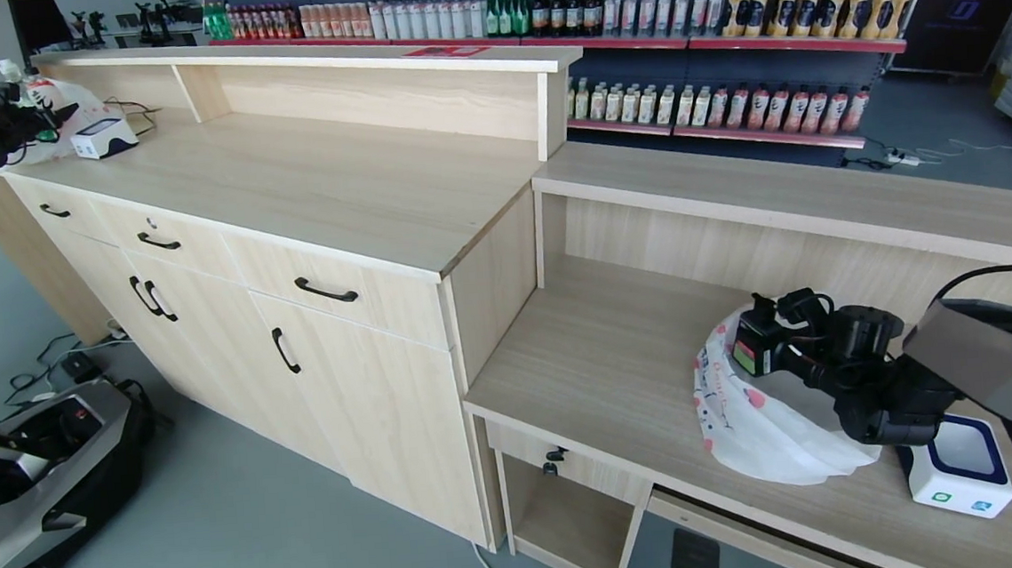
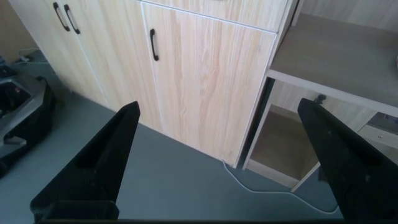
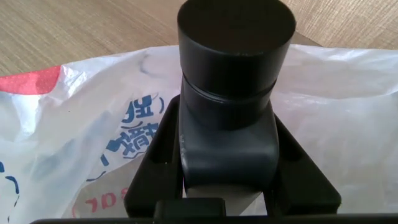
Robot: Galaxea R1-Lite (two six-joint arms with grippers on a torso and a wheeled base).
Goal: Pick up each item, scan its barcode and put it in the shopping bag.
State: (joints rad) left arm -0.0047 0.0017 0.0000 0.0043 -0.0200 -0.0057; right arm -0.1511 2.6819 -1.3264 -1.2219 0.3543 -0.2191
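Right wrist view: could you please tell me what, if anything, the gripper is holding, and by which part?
The right gripper is shut on a dark bottle, clamping its body just below the cap, over the bag.

The low wooden counter [image 1: 600, 349] carries a white printed shopping bag [image 1: 748, 432] and, just beside it toward the right end, a white barcode scanner [image 1: 960, 466]. The taller counter [image 1: 330, 180] holds a second scanner [image 1: 104, 138] and possibly another bag [image 1: 47, 93] at its far end.

shopping bag [image 1: 748, 436] partly behind the right gripper [image 1: 756, 351], scanner [image 1: 964, 466] corner behind the right arm [image 1: 974, 358], dark bottle [image 3: 235, 68] base hidden
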